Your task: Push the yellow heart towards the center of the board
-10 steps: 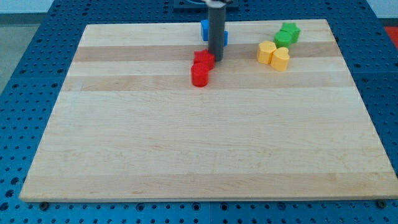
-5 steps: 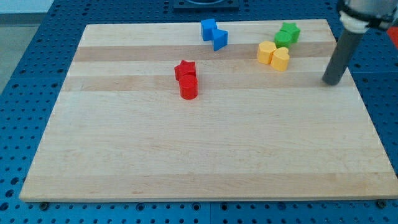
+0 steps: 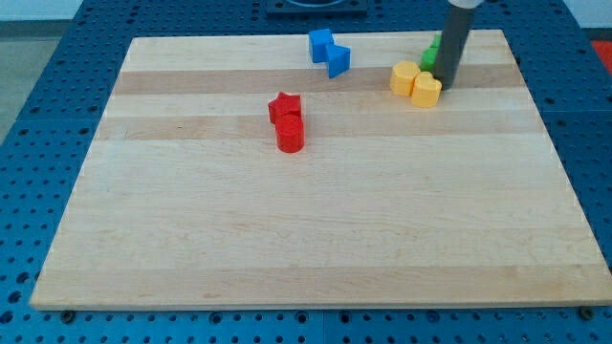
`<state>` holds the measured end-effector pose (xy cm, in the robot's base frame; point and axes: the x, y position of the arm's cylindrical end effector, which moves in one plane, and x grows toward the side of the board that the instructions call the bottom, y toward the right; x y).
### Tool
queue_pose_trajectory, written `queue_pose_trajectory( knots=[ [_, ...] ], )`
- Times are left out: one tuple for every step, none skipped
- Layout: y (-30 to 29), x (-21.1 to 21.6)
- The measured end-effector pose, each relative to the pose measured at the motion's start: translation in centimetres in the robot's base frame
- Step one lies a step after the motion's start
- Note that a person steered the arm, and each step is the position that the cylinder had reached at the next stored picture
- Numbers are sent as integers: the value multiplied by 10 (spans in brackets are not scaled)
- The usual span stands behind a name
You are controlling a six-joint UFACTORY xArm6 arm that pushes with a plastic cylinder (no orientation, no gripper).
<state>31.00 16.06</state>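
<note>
No claw here — my tip point(image 3: 447, 85) touches the yellow heart point(image 3: 426, 91)'s right side; we shove steadily left, pushing the yellow block point(image 3: 404, 76) along too.

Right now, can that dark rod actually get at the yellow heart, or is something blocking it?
Probably yes. My tip already sits right against the yellow heart on the view's right side, with nothing between them. The green blocks lie behind the rod, out of the way.
</note>
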Motion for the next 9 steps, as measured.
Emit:
queue_pose_trajectory(
  knots=[
    [-43, 0],
    [-39, -7],
    [-29, -37],
    [-70, -46],
    [-68, -46],
    [-37, -6],
    [-13, 29],
    [-1, 43],
    [-25, 66]
  ],
)
